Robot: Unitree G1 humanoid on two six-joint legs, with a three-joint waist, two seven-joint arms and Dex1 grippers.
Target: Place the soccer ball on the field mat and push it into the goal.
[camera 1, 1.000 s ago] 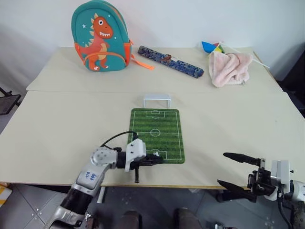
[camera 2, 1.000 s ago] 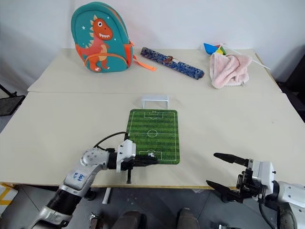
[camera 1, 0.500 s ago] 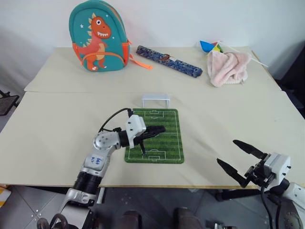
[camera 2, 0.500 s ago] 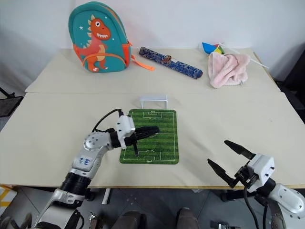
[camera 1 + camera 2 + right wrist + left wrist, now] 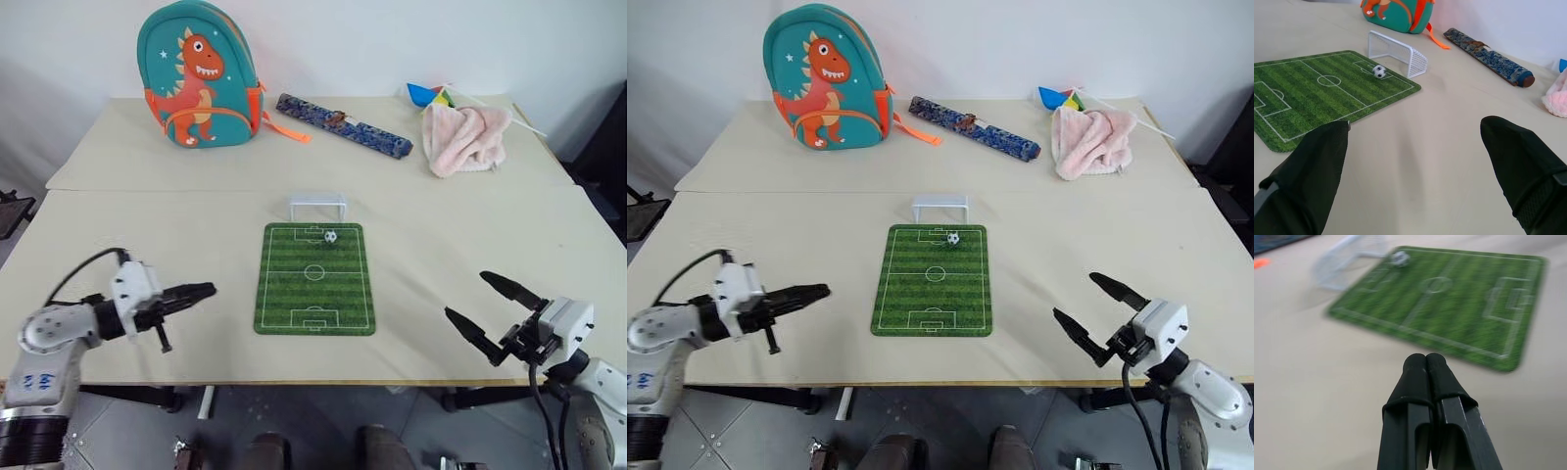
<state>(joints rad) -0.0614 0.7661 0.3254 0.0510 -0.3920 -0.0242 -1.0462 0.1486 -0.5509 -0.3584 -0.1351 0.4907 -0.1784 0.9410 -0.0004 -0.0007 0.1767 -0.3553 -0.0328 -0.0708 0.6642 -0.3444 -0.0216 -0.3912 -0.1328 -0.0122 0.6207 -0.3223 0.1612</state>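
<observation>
I take the field mat as my reference. I count one mat, one soccer ball, one goal and two grippers.

The mat lies flat on the table, near its front edge, with its long axis running away from me. The ball rests on the mat's far end, inside the far penalty markings, a little right of the centre line. It sits just in front of the goal mouth but outside the frame. The goal stands upright on the table just beyond the mat's far short edge.

The left gripper is out to the left of the mat, apart from it, above the table. It points toward the mat's left edge. Its two fingers are pressed together along their length and carry nothing.

The right gripper is to the right of the mat's near corner, well apart from it. Its fingers are spread wide and hold nothing.

Beyond the goal, along the table's far side, I count four further items. They are one dinosaur backpack, one dark patterned roll, one pink cloth and one coloured pinwheel.
</observation>
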